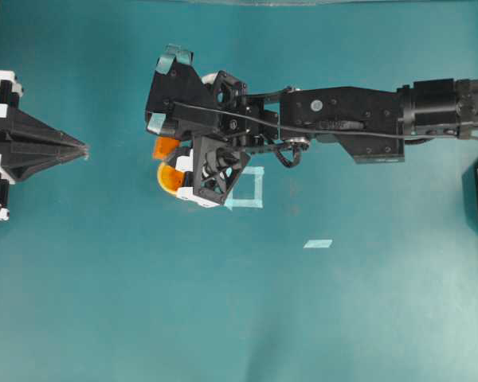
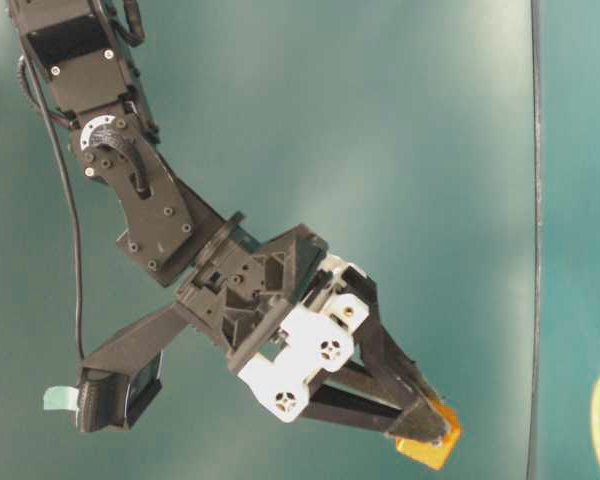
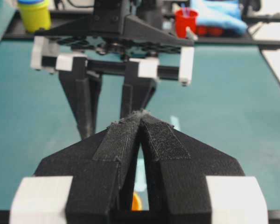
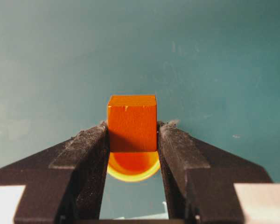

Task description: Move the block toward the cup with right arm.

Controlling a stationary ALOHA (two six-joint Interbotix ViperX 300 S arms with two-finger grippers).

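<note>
The block (image 4: 132,123) sits pinched between my right gripper (image 4: 133,140) pads, lifted above the teal table (image 1: 366,318), right over the cup (image 4: 133,169). From overhead my own wrist covers most of that cup, leaving an orange sliver. A pale tape square (image 1: 251,191) lies just beside it, a tape strip (image 1: 318,243) farther off. My left gripper (image 3: 141,122) rests pressed together, well apart.

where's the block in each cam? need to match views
Overhead: block left of centre, mostly hidden under the right pincer.
Table-level: bottom right, at the pincer tips.
Left wrist: can't tell; the orange sliver low between the left pincer fingers is unclear.
Right wrist: centre, clamped.
Shared landmark: the right pincer holding it.
</note>
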